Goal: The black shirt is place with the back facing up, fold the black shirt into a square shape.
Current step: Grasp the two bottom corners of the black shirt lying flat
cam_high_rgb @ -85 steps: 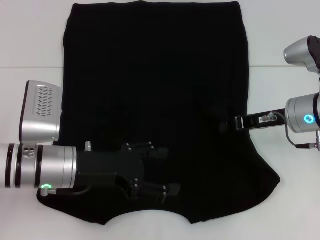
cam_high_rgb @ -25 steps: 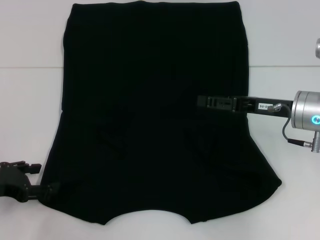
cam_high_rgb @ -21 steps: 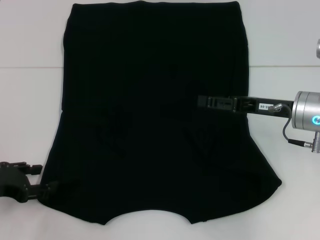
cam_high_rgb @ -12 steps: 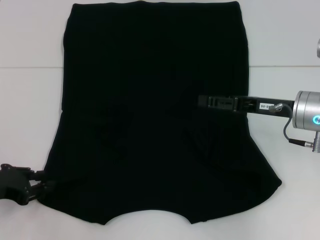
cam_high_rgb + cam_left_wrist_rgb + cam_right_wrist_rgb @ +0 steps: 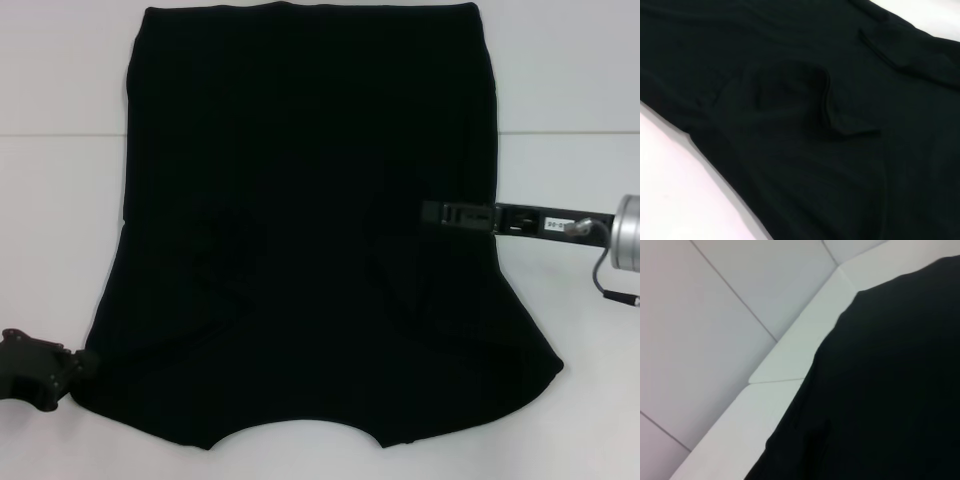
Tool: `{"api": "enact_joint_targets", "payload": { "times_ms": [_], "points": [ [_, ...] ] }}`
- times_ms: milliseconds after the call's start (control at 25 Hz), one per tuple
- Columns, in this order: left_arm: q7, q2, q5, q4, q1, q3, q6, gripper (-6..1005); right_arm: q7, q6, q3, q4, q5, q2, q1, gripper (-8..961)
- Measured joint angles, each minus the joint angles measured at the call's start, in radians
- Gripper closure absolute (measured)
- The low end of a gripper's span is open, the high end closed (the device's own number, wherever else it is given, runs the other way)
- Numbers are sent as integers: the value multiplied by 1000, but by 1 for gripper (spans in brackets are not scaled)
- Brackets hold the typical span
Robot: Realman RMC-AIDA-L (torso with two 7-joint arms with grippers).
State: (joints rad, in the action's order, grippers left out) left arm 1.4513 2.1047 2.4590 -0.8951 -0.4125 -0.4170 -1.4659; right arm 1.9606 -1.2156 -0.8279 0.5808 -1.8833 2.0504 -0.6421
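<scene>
The black shirt (image 5: 310,230) lies spread flat on the white table (image 5: 60,200), its straight hem at the far edge and the curved neck opening at the near edge. No lettering shows on the upward face. The sleeves appear turned inward, leaving a flared outline toward the near corners.

Material: soft matte knit, limp and light by appearance. It should drape and crease readily, carry no stiffness of its own, and drag across the table if pulled low. The left wrist view shows a raised pucker and a ridge of gathered cloth (image 5: 827,107), confirming it bunches under light contact.

Recommended hold: pinch at an edge or corner, through both layers, preferably the near flared corners.

The left hand (image 5: 40,368) sits at the shirt's near left corner, touching the cloth edge; it is nearly closed and still closing. The right hand (image 5: 445,213) reaches in over the shirt's right side, seen edge-on; whether it is parted or closed cannot be told.
</scene>
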Motion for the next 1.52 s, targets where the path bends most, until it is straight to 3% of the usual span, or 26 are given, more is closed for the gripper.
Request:
{"api": "enact_joint_targets", "payload": {
  "times_ms": [200, 560, 840, 1080, 1440, 1520],
  "points": [
    [5, 1, 0, -4, 2, 3, -34, 997, 12, -40, 2, -4, -2, -28, 24, 131],
    [7, 1, 1, -8, 17, 9, -48, 988, 139, -85, 2, -10, -108, -96, 91, 133],
    [8, 1, 9, -19, 24, 20, -55, 982, 202, -137, 3, -12, -144, -133, 141, 135],
    [11, 1, 22, -20, 24, 20, -56, 976, 228, -165, 2, -40, -214, -146, 136, 137],
    [11, 1, 29, -21, 24, 20, -56, 967, 228, -166, -2, -54, -250, -136, 112, 139],
    [11, 1, 29, -21, 24, 20, -56, 965, 223, -166, -3, -54, -250, -135, 111, 179]
  ]
}}
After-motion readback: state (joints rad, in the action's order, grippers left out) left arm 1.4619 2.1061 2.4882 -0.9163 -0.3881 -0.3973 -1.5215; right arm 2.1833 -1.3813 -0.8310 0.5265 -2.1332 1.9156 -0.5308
